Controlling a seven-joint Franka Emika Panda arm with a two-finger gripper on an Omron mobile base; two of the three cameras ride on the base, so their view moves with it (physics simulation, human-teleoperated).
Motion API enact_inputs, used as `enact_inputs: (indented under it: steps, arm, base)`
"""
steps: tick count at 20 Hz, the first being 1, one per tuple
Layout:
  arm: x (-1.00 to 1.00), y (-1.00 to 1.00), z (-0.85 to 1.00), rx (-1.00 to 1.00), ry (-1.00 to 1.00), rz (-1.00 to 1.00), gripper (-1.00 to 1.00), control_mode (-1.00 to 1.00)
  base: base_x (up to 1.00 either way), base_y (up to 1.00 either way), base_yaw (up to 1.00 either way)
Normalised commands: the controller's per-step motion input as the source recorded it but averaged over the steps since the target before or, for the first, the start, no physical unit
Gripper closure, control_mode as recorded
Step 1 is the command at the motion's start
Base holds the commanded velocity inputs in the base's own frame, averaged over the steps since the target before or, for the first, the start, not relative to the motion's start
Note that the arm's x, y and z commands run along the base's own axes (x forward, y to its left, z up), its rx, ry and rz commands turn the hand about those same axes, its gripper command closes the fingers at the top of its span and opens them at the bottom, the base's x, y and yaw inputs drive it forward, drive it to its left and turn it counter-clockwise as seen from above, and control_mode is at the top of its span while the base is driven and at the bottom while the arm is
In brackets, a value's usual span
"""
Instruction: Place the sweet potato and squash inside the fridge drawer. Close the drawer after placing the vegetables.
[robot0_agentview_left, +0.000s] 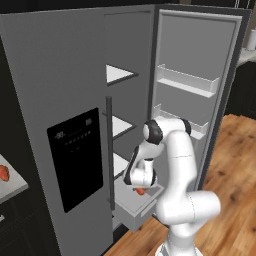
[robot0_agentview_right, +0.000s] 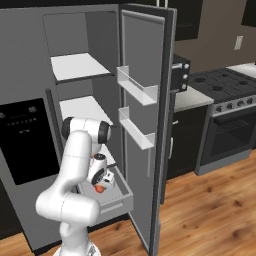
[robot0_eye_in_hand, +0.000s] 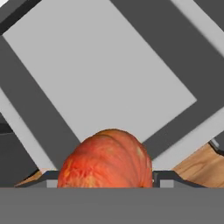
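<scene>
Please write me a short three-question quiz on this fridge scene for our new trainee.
1. True or false: the fridge drawer is pulled out.
2. What sits between the jaws of the gripper? A) a bottle B) the orange ribbed squash C) nothing
3. Over what does the gripper hang in the base views?

Key
1. True; it juts out of the fridge, open-topped.
2. B.
3. Over the open drawer, with the squash above its pale floor.

Flat even rendered light, soft shadows, sharp
</scene>
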Motion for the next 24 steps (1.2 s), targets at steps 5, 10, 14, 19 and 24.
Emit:
enact_inputs:
  steps: [5,10,14,19,24]
  arm:
    - [0.39,0.02,-0.23,-0.01,0.04,-0.05,1.00,-1.00]
    - [0.39,0.01,-0.28,-0.02,0.06,-0.05,1.00,-1.00]
    - [0.19,0.00,-0.48,0.00,0.02,-0.02,1.00,-1.00]
    - [0.10,0.00,-0.59,0.00,0.00,-0.01,1.00,-1.00]
    - [0.17,0.00,-0.51,0.00,0.00,-0.02,1.00,-1.00]
  base:
    - [0.00,0.00,0.00]
    - [0.00,0.00,0.00]
    - [0.00,0.00,0.00]
    - [0.00,0.00,0.00]
    - [0.00,0.00,0.00]
